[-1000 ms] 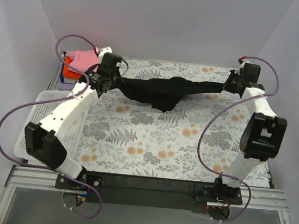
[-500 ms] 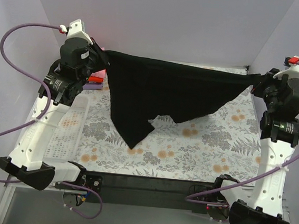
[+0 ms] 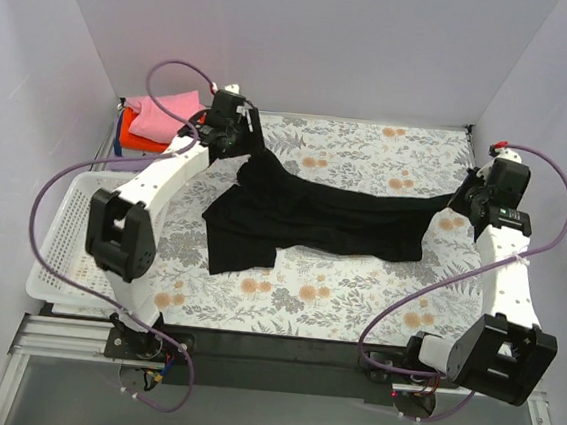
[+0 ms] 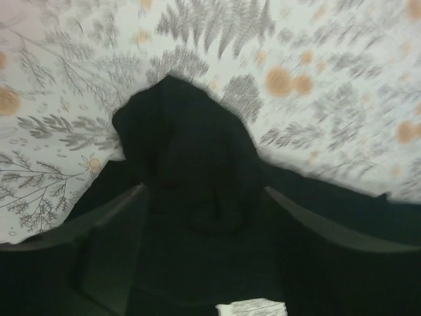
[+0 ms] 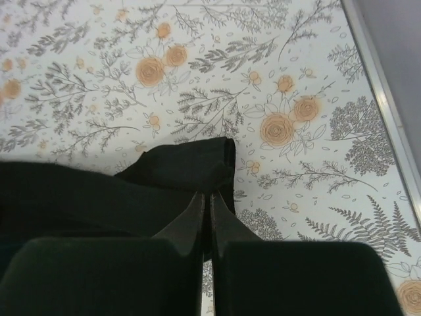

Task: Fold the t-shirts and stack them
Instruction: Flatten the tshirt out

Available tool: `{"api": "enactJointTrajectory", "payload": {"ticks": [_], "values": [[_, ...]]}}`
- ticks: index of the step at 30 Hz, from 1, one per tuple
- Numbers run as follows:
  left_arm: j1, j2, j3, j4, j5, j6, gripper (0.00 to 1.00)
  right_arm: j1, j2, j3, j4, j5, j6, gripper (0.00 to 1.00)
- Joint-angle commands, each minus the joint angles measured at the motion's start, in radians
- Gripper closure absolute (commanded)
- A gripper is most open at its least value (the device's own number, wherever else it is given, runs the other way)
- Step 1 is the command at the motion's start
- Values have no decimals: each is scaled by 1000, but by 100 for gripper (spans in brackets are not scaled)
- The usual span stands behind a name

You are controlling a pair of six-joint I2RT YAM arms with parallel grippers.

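A black t-shirt (image 3: 313, 215) lies stretched in a crumpled band across the flowered tablecloth (image 3: 370, 151). My left gripper (image 3: 241, 150) is at its far left corner. In the left wrist view its fingers (image 4: 108, 214) stand wide apart, open, and a bunched black t-shirt corner (image 4: 184, 138) lies on the cloth between them. My right gripper (image 3: 462, 202) is at the shirt's right end. There the right gripper (image 5: 205, 197) is shut on a folded black t-shirt corner (image 5: 191, 164). A pink t-shirt (image 3: 162, 115) lies on an orange one (image 3: 127, 125) at the far left.
A white mesh basket (image 3: 60, 241) stands along the table's left side beside the left arm. The pile of folded shirts sits just beyond it at the back left corner. White walls close in the back and both sides.
Half a second ago both arms held the black t-shirt stretched in the air. It has come down onto the tablecloth, and the left gripper has opened.
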Motion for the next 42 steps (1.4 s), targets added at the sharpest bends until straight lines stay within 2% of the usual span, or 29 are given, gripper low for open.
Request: {"api": "enactJointTrajectory", "payload": {"ticks": [1, 3, 8, 10, 16, 24, 33, 35, 38, 42], "values": [[7, 98, 32, 30, 65, 9, 27, -7, 10, -9, 88, 15, 18, 99], [7, 134, 42, 45, 79, -5, 23, -8, 38, -20, 88, -7, 22, 99], [5, 155, -23, 92, 89, -16, 24, -8, 39, -57, 111, -34, 33, 99], [5, 169, -40, 108, 68, -19, 28, -8, 35, -68, 118, -39, 35, 99], [5, 189, -28, 172, 80, -4, 33, -7, 21, -100, 126, -45, 30, 99], [-3, 341, 87, 120, 71, 33, 38, -8, 7, -121, 138, -62, 35, 99], [-12, 372, 55, 114, 68, 61, 40, -8, 10, -131, 146, -65, 33, 99], [-12, 372, 49, 114, 66, 64, 43, -7, 13, -134, 148, -65, 33, 99], [-16, 361, 28, 115, 76, 64, 53, -7, 18, -135, 148, -64, 30, 99], [-21, 335, 0, 123, 85, 62, 54, -8, 22, -137, 149, -61, 30, 99]]}}
